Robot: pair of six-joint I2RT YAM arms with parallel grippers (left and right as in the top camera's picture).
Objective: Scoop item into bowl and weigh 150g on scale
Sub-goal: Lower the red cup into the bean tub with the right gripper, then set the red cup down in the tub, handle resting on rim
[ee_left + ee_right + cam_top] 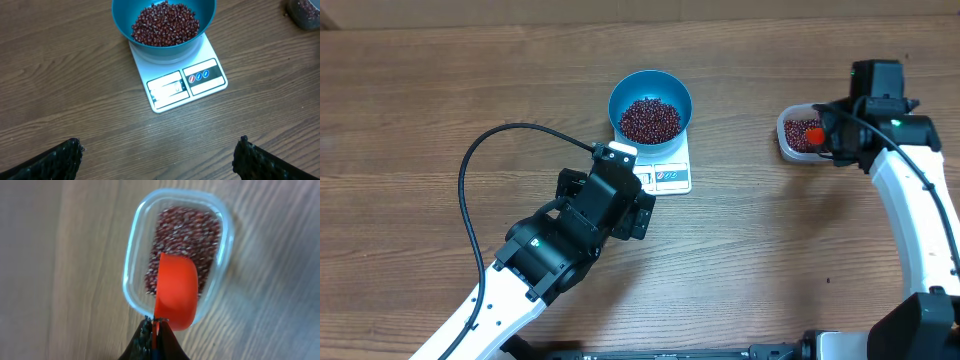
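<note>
Left gripper (159, 145): jaws spread wide, holding nothing; black fingertips sit at the lower corners of the left wrist view, above bare wood.
Open room: clear strip of wooden table (60, 75) between those fingertips and the scale's near edge.
Kitchen scale (175, 87): white, flat, set at a slant; display and blue-marked button panel along the edge nearest the left gripper; readout too faint to read.
Blue bowl (122, 17): stands on the scale's far part, its rim overhanging the scale's sides.
Beans (165, 22): dark red heap inside the bowl, below the rim.
Right gripper (155, 325): pinched tight on the thin handle of the scoop.
Orange scoop (176, 290): over the tub's near rim; contents cannot be told.
Clear plastic tub (131, 270): well apart to the right of the scale, more beans inside.
</note>
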